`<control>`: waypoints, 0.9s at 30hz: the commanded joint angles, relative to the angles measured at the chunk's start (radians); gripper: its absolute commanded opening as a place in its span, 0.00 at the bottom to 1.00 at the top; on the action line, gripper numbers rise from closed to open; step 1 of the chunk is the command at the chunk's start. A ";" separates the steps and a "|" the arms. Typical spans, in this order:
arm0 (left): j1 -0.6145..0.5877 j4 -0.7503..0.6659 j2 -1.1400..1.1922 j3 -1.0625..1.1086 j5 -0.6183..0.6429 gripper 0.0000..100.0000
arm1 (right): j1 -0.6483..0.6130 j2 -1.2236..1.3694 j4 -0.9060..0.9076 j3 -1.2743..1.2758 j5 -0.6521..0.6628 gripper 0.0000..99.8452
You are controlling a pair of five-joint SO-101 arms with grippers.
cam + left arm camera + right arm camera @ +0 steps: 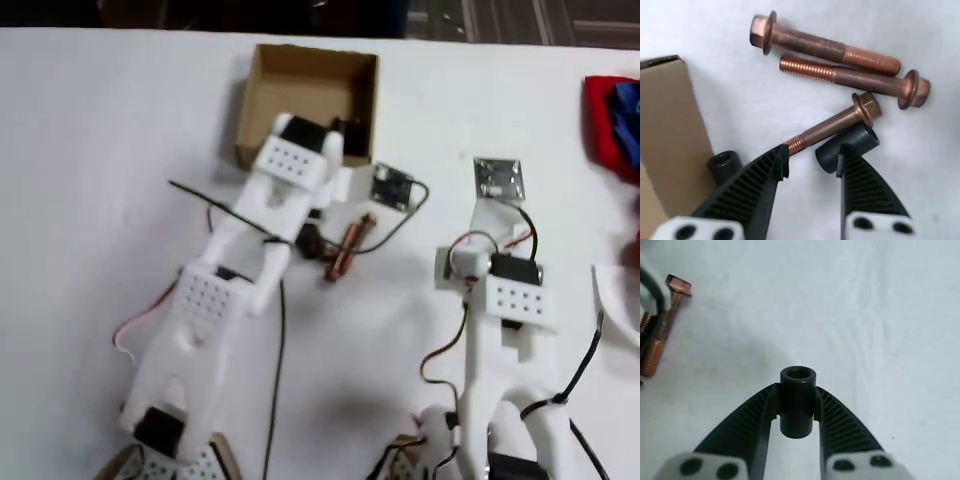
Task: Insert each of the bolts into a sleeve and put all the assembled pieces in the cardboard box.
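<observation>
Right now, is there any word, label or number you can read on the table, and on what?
None can be read.
The cardboard box, the copper bolts and the black sleeve show bare surfaces.
The red and blue object is too blurred to tell.

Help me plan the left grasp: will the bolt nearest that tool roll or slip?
The bolt has a round shank, so a push probably rolls it, arcing around its flanged head. It looks solid metal: likely stiff and heavy. Its smooth shank may slip; the threaded end near the left tool might grip better.
</observation>
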 commanded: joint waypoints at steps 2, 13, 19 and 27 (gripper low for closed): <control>0.018 -0.017 0.054 0.012 -0.034 0.17 | 0.012 -0.041 -0.015 -0.005 -0.008 0.02; 0.052 0.012 0.081 0.012 -0.035 0.17 | 0.013 -0.041 -0.015 -0.005 -0.008 0.02; 0.041 0.058 0.083 0.012 -0.038 0.17 | 0.013 -0.041 -0.015 -0.005 -0.008 0.02; 0.032 0.054 0.081 0.010 0.041 0.03 | 0.013 -0.041 -0.015 -0.005 -0.008 0.02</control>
